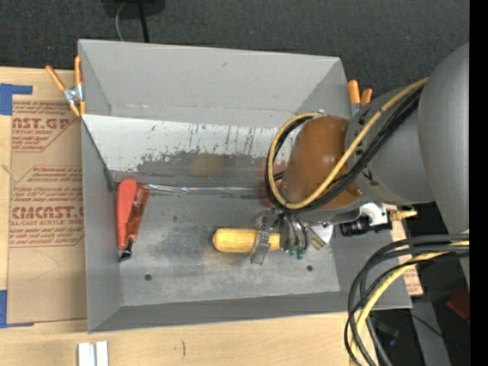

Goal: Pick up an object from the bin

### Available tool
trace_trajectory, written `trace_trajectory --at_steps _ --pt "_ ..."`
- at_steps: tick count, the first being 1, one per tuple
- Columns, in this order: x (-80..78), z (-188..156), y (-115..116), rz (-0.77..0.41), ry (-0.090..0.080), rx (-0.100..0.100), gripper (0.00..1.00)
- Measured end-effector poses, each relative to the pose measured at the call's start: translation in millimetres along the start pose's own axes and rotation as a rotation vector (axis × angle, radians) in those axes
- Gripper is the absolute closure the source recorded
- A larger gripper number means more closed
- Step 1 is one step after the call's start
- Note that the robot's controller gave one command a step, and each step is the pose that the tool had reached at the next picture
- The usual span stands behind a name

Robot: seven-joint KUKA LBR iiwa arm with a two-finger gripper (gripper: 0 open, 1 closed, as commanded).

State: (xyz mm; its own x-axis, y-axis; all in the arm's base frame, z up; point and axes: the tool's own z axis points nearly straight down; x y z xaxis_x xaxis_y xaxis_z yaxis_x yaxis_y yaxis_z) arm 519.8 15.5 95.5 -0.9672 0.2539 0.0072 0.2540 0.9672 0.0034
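The yellow oblong thing (232, 240), rounded at both ends and somewhat like a small corn cob, lies flat on the floor of the grey metal bin (213, 90), a little right of the middle and near the front wall. The gripper (261, 242) is down at its right end, and the fingers (258, 255) look released: they are spread, one on each side of that end, and the thing rests on the floor between them. The main risk, as I judge it, comes from where the grip falls. It sits at the very end and not at the middle, so when the fingers clench, the round, smooth-looking surface may squeeze out sideways toward the left, or the long free part may hang down and turn in the grip during the lift. If the fingertips are too high on the curve, they may close over the top and only push the thing along the floor. A red flat tool (128, 213) lies well apart against the left wall, so I expect no trouble from it. The right wall of the bin is near the brown wrist cover (320, 162) and the looped cables (276, 166), and a lift that leans to that side could bring them against the rim.
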Motion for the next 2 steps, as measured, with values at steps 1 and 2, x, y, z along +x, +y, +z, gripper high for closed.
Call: trace_trajectory --at_steps 1,2 --pt "-1.9 -17 1 0.000 -0.006 -0.002 1.00" --pt "-2.2 -32 1 0.000 -0.007 -0.003 1.00"
